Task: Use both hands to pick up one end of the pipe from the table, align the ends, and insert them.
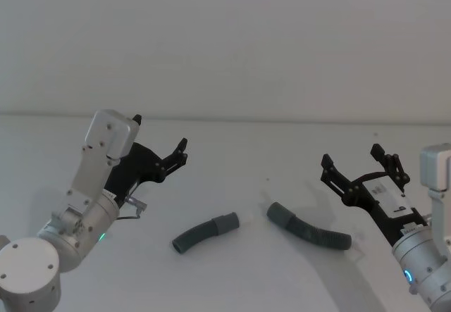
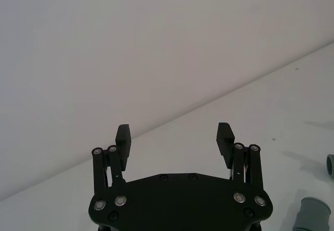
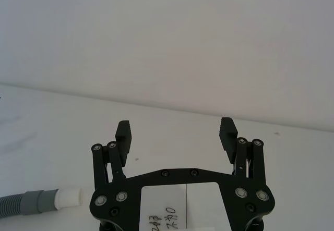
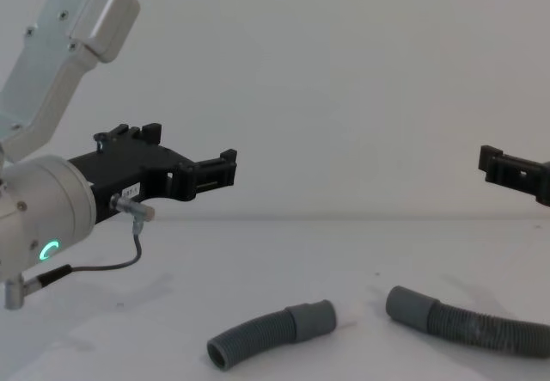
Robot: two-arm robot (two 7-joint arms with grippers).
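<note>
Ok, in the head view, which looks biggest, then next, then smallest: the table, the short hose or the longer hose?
1. table
2. longer hose
3. short hose, only slightly smaller
Both hoses lie about equally far away.

Ribbed grey is being shown by short hose [image 1: 206, 232], longer hose [image 1: 310, 229]; black by left gripper [image 1: 161, 132], right gripper [image 1: 351, 154]; white by table [image 1: 232, 164].

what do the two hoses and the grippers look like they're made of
Short hose and longer hose: probably flexible grey plastic, matt, going by the ribbed bodies that lie bent and the smooth cuffs. Left gripper and right gripper: likely hard black plastic, matt, with shiny silver pins, probably metal, at the joints.
</note>
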